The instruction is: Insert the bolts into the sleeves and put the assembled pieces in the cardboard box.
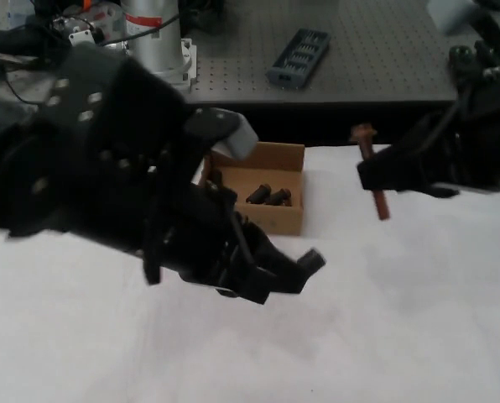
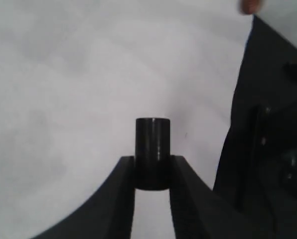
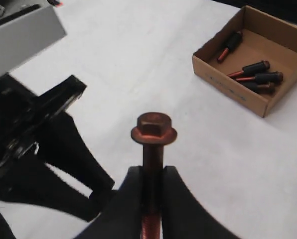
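Note:
My left gripper (image 2: 152,167) is shut on a short black sleeve (image 2: 152,147), which it holds above the white cloth (image 2: 64,74). In the high view this gripper (image 1: 304,267) hangs in front of the cardboard box (image 1: 277,220), the sleeve (image 1: 313,259) at its tip. My right gripper (image 3: 152,177) is shut on the shank of a copper bolt (image 3: 153,133), whose hex head points away from the wrist. The high view has this bolt (image 1: 372,172) nearly upright in the right gripper (image 1: 376,178), to the right of the box. The box (image 3: 223,74) holds several assembled pieces (image 3: 258,75).
The white cloth (image 1: 401,319) covers the near bench. Behind it lies a dark perforated plate (image 1: 384,50) with a blue-grey rack (image 1: 299,54) and a silver cylinder (image 1: 153,34). The left arm's bulk (image 1: 91,168) hides the cloth at left.

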### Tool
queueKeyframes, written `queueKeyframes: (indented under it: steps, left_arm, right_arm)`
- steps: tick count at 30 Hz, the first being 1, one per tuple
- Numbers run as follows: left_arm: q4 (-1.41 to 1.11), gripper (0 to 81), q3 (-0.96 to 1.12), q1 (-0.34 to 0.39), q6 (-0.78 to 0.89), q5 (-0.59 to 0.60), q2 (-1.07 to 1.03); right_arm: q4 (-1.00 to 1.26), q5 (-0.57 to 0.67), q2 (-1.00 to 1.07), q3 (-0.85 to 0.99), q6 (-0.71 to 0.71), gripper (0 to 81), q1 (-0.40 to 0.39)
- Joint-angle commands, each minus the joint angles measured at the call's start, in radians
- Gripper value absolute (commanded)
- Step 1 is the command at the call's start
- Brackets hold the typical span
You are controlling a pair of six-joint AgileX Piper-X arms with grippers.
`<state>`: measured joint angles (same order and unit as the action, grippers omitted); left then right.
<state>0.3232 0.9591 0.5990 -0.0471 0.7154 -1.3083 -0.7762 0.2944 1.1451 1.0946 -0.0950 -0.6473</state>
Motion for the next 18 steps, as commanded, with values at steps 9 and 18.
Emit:
queueKeyframes:
  steps: [9, 18]
  left_arm:
    - [-0.489, 0.6, -0.199, -0.047, 0.35, 0.06, 0.1]
    - [-0.552, 0.6, -0.199, -0.047, 0.388, 0.11, 0.1]
  right_arm:
    - [0.223, 0.129, 0.018, 0.005, -0.295, 2.8, 0.005]
    - [0.28, 0.173, 0.019, 0.005, -0.34, 2.8, 0.005]
